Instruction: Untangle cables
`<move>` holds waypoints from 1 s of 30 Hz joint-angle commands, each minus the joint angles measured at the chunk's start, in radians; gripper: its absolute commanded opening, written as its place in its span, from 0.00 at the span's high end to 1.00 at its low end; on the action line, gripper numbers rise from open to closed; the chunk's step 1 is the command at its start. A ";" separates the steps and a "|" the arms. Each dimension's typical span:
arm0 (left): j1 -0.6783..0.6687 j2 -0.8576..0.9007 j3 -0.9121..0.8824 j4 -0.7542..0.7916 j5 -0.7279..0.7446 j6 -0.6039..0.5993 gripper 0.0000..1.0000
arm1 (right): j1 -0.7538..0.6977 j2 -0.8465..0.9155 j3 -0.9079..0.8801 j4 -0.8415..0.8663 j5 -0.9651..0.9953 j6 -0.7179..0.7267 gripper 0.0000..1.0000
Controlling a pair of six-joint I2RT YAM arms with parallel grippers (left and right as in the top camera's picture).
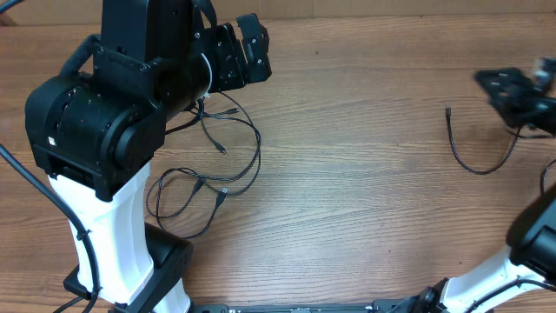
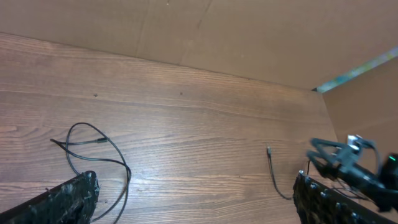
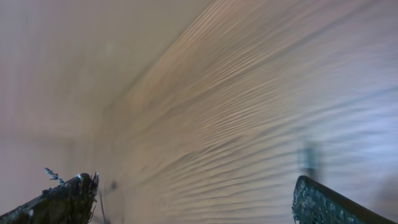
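Wood-grain brown tabletop [image 1: 347, 200] fills every view, with a plain cardboard wall [image 2: 249, 37] behind it in the left wrist view; thin black cables in loose overlapping loops [image 1: 201, 180] lie beside the white-and-black left arm [image 1: 95, 122], whose bulk hides part of them; left gripper [image 1: 245, 54] sits just beyond them, jaws spread wide, holding nothing; a separate thin black cord [image 1: 476, 171] curves near the right edge, one end running up to the right gripper [image 1: 519, 91], contact unclear; the right wrist view is smeared by blur, yet its fingers [image 3: 62, 199] stand wide apart, nothing visible between them
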 commanded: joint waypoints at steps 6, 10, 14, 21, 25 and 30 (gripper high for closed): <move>0.005 -0.013 0.002 0.002 -0.013 0.021 0.00 | 0.340 0.006 0.012 -0.015 0.009 -0.170 0.00; 0.005 -0.013 0.002 0.002 -0.013 0.020 0.00 | 0.539 0.006 0.012 -0.014 0.151 -0.170 0.00; 0.005 -0.013 0.002 0.002 -0.013 0.021 0.01 | 0.718 0.006 0.012 -0.002 0.219 -0.170 0.00; 0.005 -0.013 0.002 0.002 -0.013 0.021 0.01 | 0.903 0.007 0.012 0.037 0.226 -0.170 0.00; 0.005 -0.013 0.002 0.002 -0.013 0.021 0.00 | 0.980 0.008 0.012 0.066 0.267 -0.170 0.00; 0.005 -0.013 0.002 0.002 -0.013 0.021 0.00 | 1.044 0.017 0.012 0.121 0.296 -0.169 0.00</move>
